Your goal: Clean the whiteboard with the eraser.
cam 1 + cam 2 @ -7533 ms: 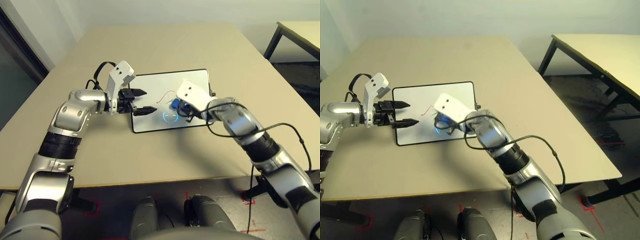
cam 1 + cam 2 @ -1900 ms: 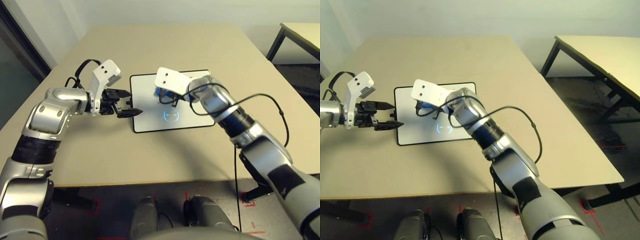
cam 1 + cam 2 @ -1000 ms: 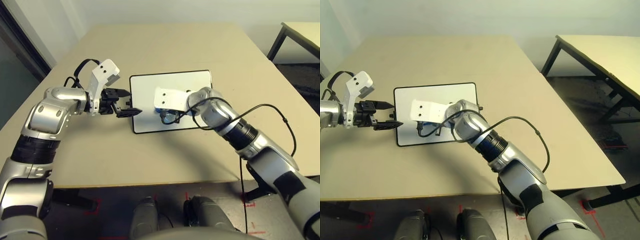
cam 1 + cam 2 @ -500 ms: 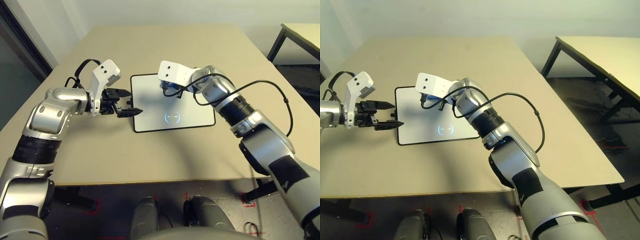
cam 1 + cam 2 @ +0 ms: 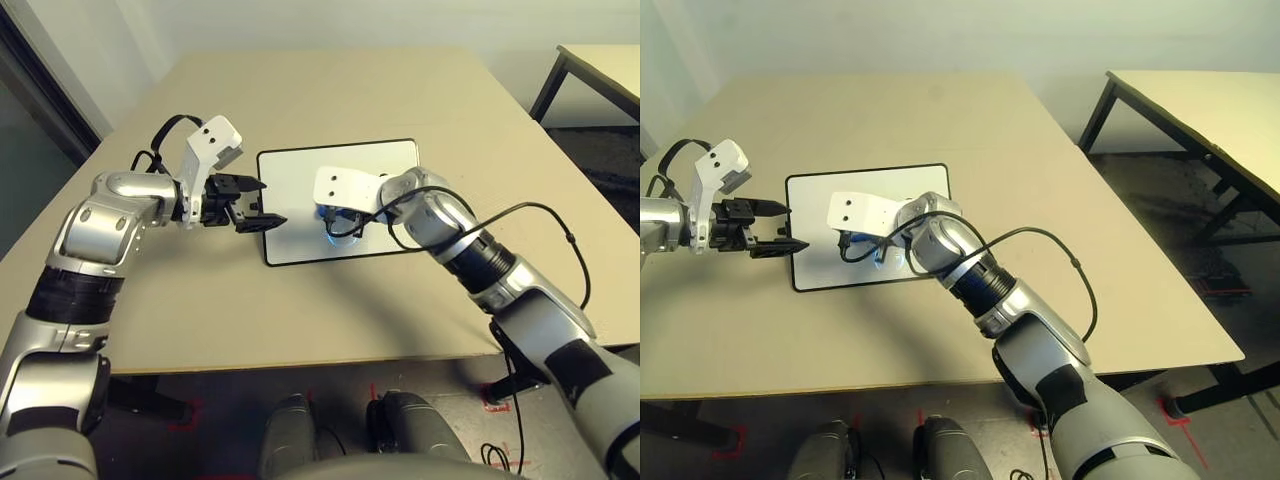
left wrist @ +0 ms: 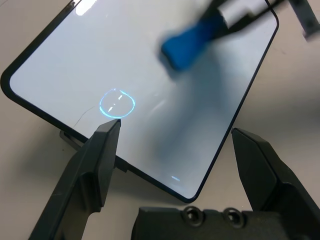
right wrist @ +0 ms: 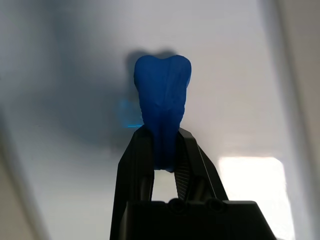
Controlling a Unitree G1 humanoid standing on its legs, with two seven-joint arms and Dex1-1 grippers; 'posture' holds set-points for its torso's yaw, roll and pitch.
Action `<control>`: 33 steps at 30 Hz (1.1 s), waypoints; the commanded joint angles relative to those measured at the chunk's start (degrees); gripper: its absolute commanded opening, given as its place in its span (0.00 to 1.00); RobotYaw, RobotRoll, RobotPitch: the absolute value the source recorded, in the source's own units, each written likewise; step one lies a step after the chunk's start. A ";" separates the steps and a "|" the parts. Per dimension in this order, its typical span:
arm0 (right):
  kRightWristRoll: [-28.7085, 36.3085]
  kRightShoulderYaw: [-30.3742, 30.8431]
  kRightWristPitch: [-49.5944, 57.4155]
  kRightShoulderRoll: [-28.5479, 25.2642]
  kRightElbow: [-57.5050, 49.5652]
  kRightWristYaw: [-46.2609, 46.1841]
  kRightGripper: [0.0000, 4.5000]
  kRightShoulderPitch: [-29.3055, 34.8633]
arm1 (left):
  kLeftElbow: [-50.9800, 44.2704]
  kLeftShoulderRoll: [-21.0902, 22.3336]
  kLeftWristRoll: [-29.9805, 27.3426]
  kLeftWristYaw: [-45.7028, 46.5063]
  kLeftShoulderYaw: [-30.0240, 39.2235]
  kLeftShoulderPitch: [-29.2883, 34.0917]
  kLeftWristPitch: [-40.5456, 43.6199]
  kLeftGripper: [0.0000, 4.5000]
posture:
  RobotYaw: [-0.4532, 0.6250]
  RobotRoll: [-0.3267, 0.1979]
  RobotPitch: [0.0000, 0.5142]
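Over the whiteboard (image 5: pixel 290 180), seen from the left eye, I have my right gripper (image 5: pixel 345 228) low above the half nearest the robot, by the blue ring; my left gripper (image 5: pixel 272 205) stands with its fingers apart at the board's left edge. The right eye agrees: the board lies flat on the table (image 5: pixel 870 345), its long edges running left to right.

From the left wrist I see the eraser (image 6: pixel 185 47) on the board's surface or barely off it; I can't say which, as that patch is poor. One thin dark line (image 6: pixel 84 115) remains near the frame. I judge wiping to be in hand.

In the right wrist view, my right gripper's fingers are closed on the eraser's narrow end. Its long axis runs on along the fingers, the broad, notched end pointing away from them. Next, I'd keep that grip, press lightly and sweep towards the board's left edge, where the line seems to be.
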 commanded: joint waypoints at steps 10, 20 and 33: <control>-1.54 4.02 5.90 -5.04 -15.76 6.05 0.13 10.82 | 0.49 0.13 0.43 -0.73 -0.89 -0.92 -0.20 1.00 | 0.42 0.62 0.02; -0.52 -1.29 3.54 -3.11 -5.21 0.91 0.13 3.74 | 1.59 -0.65 0.90 -1.07 -1.84 -2.37 -0.61 1.00 | 0.40 0.62 0.02; -0.89 0.09 7.64 -6.45 -14.43 5.41 0.13 9.10 | 0.35 -0.18 0.44 -0.77 -1.07 -1.43 0.24 1.00 | 0.41 0.62 0.04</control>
